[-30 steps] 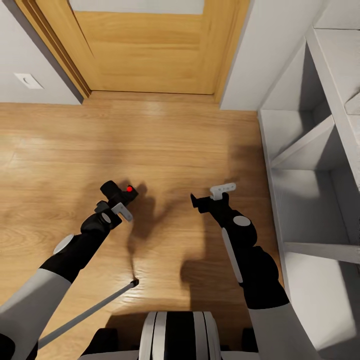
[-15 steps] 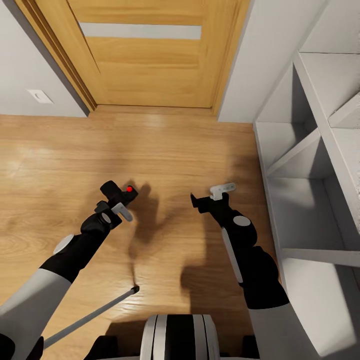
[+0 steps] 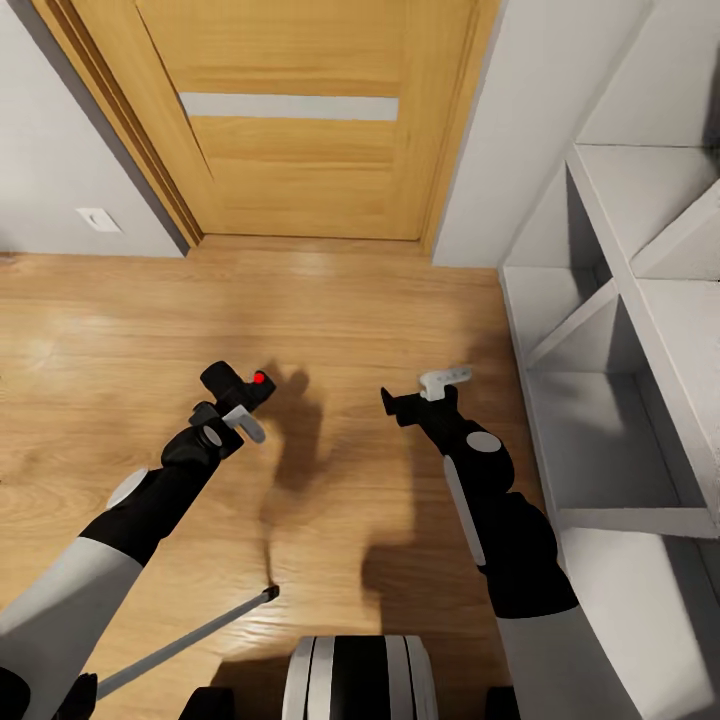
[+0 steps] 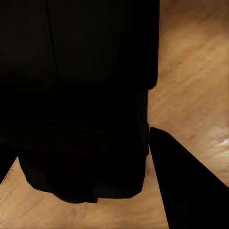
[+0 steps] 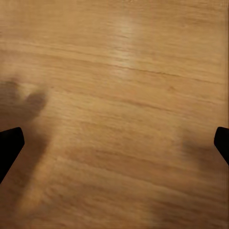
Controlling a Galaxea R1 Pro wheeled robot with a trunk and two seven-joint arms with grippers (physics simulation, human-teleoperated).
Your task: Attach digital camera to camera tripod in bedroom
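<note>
View has tilted up toward the door (image 3: 300, 130); arms unmoved. Left pincer (image 3: 232, 400) clamped on camera (image 3: 240, 385), carried over floor (image 3: 120, 330). Right pincer (image 3: 420, 395) spread wide, empty. Tripod leg (image 3: 190, 632) near base; still in transit.

Head view, robot body only.

Left arm (image 3: 120, 520): pale grey upper shell, black forearm section, small light-grey oval inset on the forearm, round grey cap at the wrist joint. Left gripper (image 3: 237, 402): black body with black fingers and a short light-grey bar at the wrist.

Right arm (image 3: 505, 530): same scheme, with a pale grey upper shell, a bulky black forearm, a narrow grey stripe along it and a grey oval cap near the wrist. Right gripper (image 3: 425, 392): black body; a light-grey bar at the wrist carries a row of small dark dots.

Trunk (image 3: 355, 680): rounded top, white bands alternating with black.

Right wrist view: two black fingertips (image 5: 9, 145) at opposite frame edges.
</note>
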